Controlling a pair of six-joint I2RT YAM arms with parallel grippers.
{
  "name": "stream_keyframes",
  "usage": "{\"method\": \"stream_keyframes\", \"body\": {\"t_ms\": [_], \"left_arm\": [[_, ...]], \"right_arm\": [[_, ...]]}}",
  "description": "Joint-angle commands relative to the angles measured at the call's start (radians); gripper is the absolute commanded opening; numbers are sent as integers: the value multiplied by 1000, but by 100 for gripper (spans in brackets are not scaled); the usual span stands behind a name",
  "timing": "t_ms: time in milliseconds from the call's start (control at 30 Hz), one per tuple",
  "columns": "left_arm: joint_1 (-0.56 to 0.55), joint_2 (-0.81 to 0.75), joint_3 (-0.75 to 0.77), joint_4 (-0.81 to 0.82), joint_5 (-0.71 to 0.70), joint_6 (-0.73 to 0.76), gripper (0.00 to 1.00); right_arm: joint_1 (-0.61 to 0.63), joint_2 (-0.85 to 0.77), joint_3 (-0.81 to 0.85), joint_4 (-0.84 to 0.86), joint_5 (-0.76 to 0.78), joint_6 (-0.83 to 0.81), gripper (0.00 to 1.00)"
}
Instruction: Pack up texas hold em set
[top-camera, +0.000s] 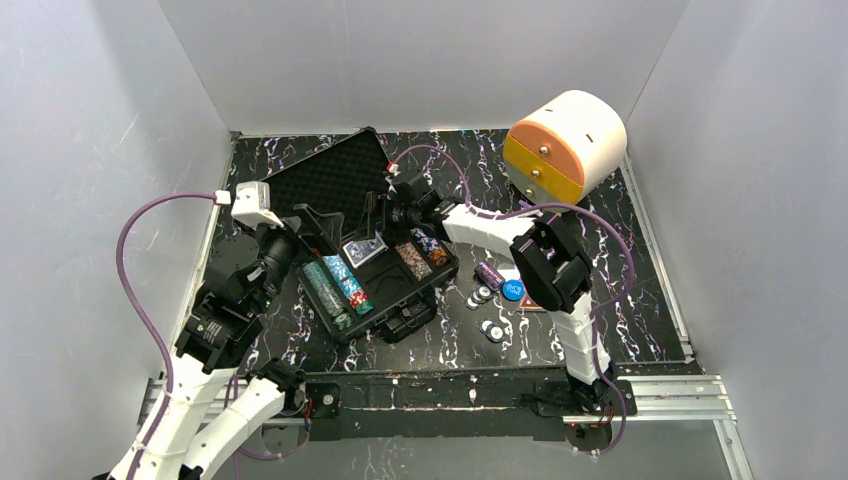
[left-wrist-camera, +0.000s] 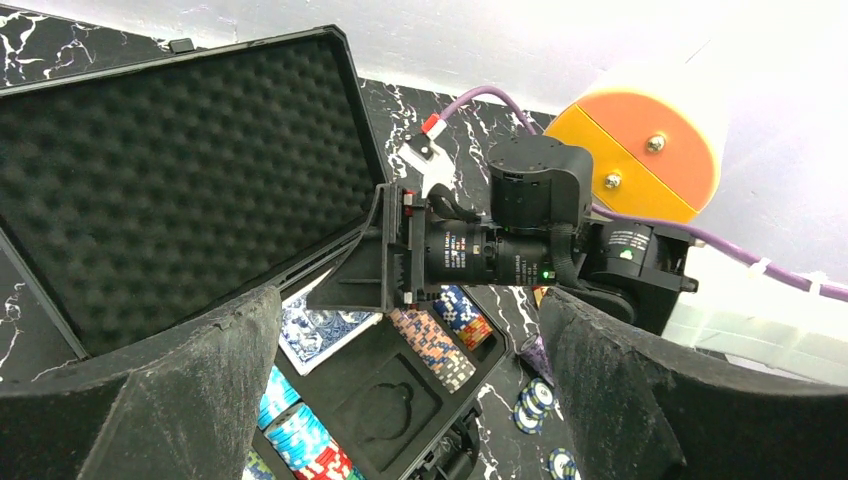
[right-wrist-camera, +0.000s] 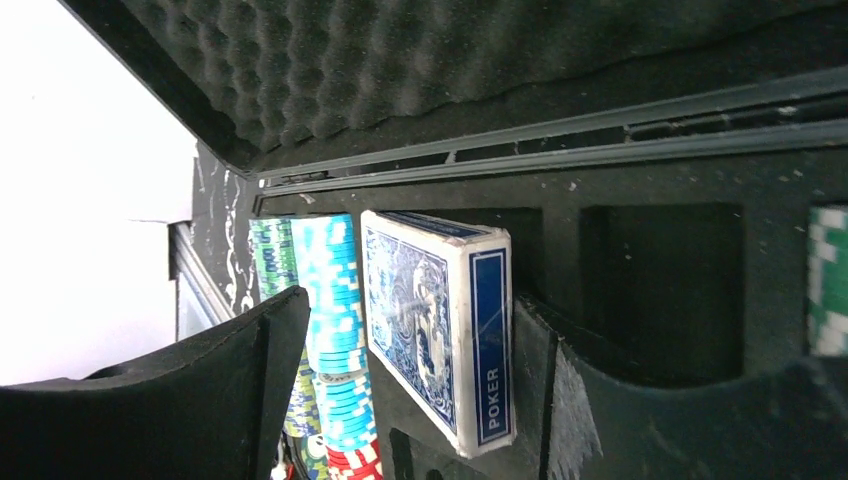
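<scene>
Card deck (right-wrist-camera: 440, 330) leans between the right pincer's (right-wrist-camera: 415, 310) spread fingers; best pressed gently flat into the case (right-wrist-camera: 650, 180). Left pincer (left-wrist-camera: 410, 300) hangs apart, empty.

Top external view: high at the near edge, looking down over the table (top-camera: 640, 250). Left wrist view: close, facing across the open case (left-wrist-camera: 180, 170) toward the right arm (left-wrist-camera: 535, 185). Right wrist view: closest, inside the case — its card deck (right-wrist-camera: 440, 330) appears in all three.
</scene>
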Motion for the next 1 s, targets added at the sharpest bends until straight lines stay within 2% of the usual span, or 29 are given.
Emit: {"method": "stream_keyframes", "body": {"t_ms": [0, 167, 267, 333, 467, 667, 967], "left_arm": [[1, -10, 25, -8, -28, 20, 98], [1, -17, 22, -11, -37, 23, 98], [1, -17, 20, -10, -41, 24, 98], [1, -13, 20, -11, -42, 23, 98], [1, 1, 23, -10, -39, 23, 98], [1, -1, 11, -10, -45, 21, 98], [1, 8, 3, -13, -47, 23, 98]], "right_arm": [[-6, -84, 53, -74, 79, -61, 79], [-5, -104, 81, -145, 160, -95, 74], [-5, -140, 41, -115, 179, -104, 59], [-4, -151, 31, -115, 185, -115, 56], [-5, -134, 35, -148, 206, -131, 56], [-2, -95, 55, -192, 213, -139, 62], [5, -64, 62, -201, 181, -110, 58]]}}
